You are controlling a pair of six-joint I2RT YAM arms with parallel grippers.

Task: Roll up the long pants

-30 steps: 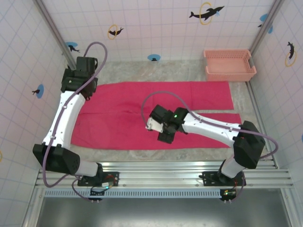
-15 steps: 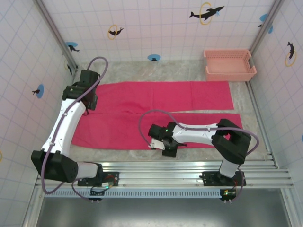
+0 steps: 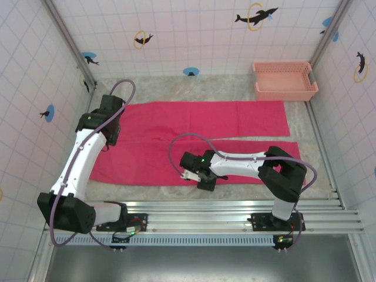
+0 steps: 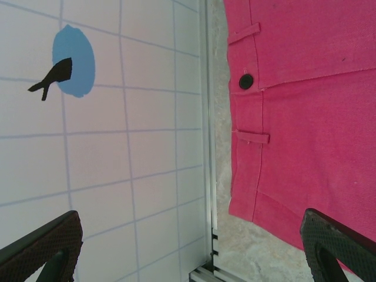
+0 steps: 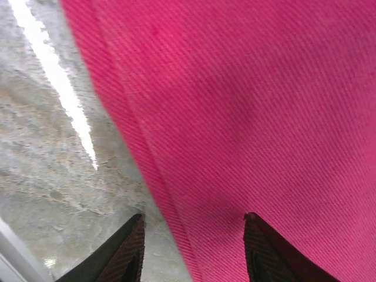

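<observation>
While the long pants [image 3: 205, 120] lie flat on the table [image 3: 223, 88], the left gripper [image 4: 188, 249] hangs wide open over their waistband, and the right gripper [image 5: 194, 249], fingers spread, straddles their near edge.

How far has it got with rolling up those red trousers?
Barely begun. Nothing is rolled: the long pants lie flat, both legs stretched out. In hand: the right gripper, open, is low at the near leg's edge, and the left gripper, open, hovers by the waistband button. The whole roll is left.
</observation>
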